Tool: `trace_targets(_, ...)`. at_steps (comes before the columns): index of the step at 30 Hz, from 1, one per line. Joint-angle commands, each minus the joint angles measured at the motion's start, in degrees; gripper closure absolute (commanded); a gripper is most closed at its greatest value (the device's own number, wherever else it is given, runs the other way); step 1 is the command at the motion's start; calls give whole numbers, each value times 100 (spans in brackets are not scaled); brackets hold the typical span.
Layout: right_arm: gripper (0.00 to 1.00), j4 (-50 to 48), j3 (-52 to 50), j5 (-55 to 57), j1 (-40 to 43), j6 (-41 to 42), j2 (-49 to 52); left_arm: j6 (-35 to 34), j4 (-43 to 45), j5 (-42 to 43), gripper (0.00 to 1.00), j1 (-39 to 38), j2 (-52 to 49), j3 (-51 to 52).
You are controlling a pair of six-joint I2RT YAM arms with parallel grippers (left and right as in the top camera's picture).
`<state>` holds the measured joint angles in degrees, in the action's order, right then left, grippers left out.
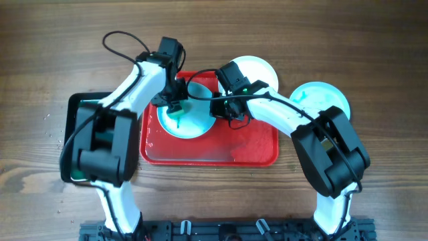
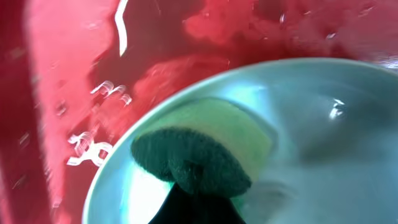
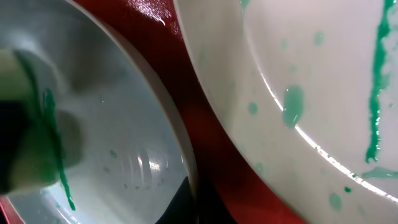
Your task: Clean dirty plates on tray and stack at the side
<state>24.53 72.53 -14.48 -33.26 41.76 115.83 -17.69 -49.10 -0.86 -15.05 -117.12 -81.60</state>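
On the red tray (image 1: 254, 150) lies a white plate (image 1: 197, 120) with a teal tint. My left gripper (image 1: 175, 107) is shut on a green and yellow sponge (image 2: 193, 158) and presses it onto this plate (image 2: 323, 124). My right gripper (image 1: 219, 107) is shut on the plate's right rim (image 3: 186, 180). A second plate (image 1: 257, 70) with green smears (image 3: 311, 74) lies at the tray's far edge. A third teal-smeared plate (image 1: 321, 100) lies on the table to the right of the tray.
A black tray (image 1: 83, 107) with a green inside stands left of the red tray, mostly under my left arm. The red tray's floor (image 2: 62, 93) is wet and shiny. Wooden table lies all around.
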Motion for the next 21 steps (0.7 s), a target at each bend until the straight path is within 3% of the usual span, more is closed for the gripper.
trace_targets(1, 96, -35, 114, -177, 2, -127, 101, 903, 146, 162, 96, -13, -455, 7)
trace_targets(5, 96, -37, 114, -179, 2, -127, 101, 1467, 166, 621, 96, -17, -664, 157)
trace_targets(11, 96, -52, 114, -197, 4, -129, 101, 3910, -413, 3158, 96, -66, -669, 442)
trace_targets(14, 96, -50, 114, -199, 20, -129, 101, 4282, -671, 3375, 96, -66, -669, 442)
trace_targets(17, 96, -50, 114, -201, 20, -131, 101, 3864, -605, 2793, 96, -22, -669, 442)
trace_targets(21, 96, -50, 114, -203, 20, -131, 101, 1440, -223, 74, 96, 17, -669, 442)
